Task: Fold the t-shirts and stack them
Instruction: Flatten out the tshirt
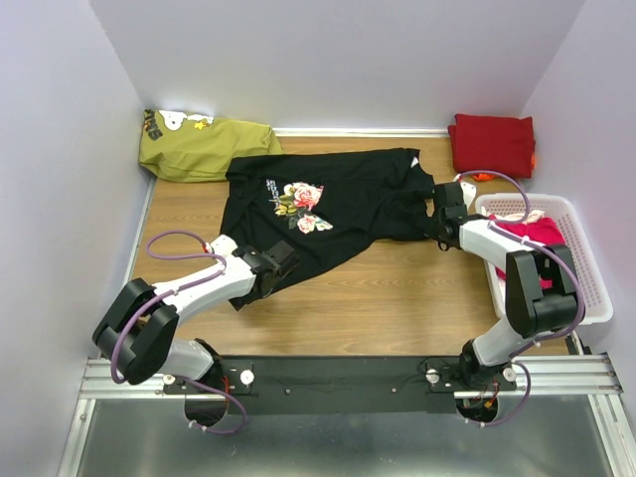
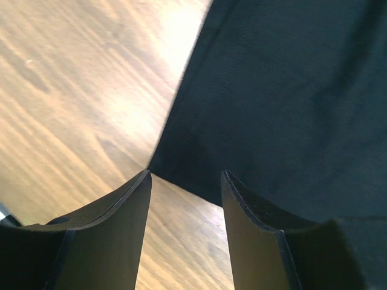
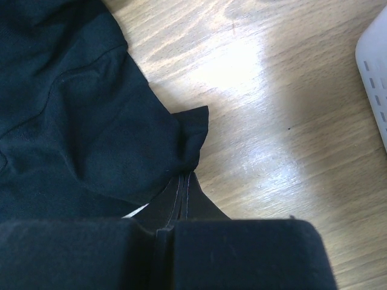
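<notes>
A black t-shirt [image 1: 338,204] with a flower print lies spread on the wooden table. My left gripper [image 1: 281,260] is open over its near left corner; in the left wrist view [image 2: 186,176] the black cloth edge [image 2: 199,169] lies between the fingertips. My right gripper [image 1: 444,213] is shut on the black shirt's right edge; the right wrist view shows the pinched cloth [image 3: 188,136] at the closed tips [image 3: 186,176]. A folded dark red t-shirt [image 1: 492,143] lies at the back right. Bright pink shirts [image 1: 532,238] sit in a basket.
A white plastic basket [image 1: 588,268] stands at the right, its corner in the right wrist view [image 3: 376,54]. An olive green garment [image 1: 204,147] lies at the back left. White walls close in the table on three sides.
</notes>
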Motion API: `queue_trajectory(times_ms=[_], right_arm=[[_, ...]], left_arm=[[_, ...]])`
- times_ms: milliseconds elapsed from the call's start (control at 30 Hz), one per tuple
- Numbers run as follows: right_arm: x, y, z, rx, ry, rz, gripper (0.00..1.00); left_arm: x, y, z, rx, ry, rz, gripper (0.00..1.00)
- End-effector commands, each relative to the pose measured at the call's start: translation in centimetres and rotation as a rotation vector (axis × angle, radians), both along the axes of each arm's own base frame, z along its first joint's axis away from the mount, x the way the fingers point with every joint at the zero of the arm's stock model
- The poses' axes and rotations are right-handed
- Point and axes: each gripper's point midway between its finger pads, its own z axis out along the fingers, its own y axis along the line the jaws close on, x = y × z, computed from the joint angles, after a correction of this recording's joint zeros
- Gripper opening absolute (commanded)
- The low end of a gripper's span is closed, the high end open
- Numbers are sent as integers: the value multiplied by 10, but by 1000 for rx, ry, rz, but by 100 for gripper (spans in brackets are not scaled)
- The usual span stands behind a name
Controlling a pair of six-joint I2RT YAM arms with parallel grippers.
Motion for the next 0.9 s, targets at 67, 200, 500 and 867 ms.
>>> queue_trajectory(times_ms=[67,200,500,867], right_arm=[[-5,-9,9,-25,-23,-25,1],[-6,-11,11,-32,-27,-28,1],[-6,-14,14,-43,-37,-39,1],[-4,-14,16,-43,-44,-40,1]], left_arm=[[10,-5,-3,-19,-5,-14,59],[14,-9,-2,-66,-10,-34,60],[7,-25,-39,-207,79,-77,60],[5,-30,-42,-247,86,-91,54]])
